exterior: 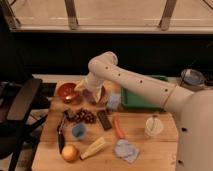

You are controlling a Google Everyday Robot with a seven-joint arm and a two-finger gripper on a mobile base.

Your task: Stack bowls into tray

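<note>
Gripper (87,88) well above the purple bowl (100,96), centre-left.
Cannot tell if clamped or apart (hidden from here); orange-red bowl (67,92) just left, green tray (134,103) right.

The white arm (142,86) is stretched from the base (196,132) at the right, up and leftward to a bent joint (102,64). From there the wrist (93,79) is turned downward, and the gripper (88,92) is held high over the table beneath it.
</note>
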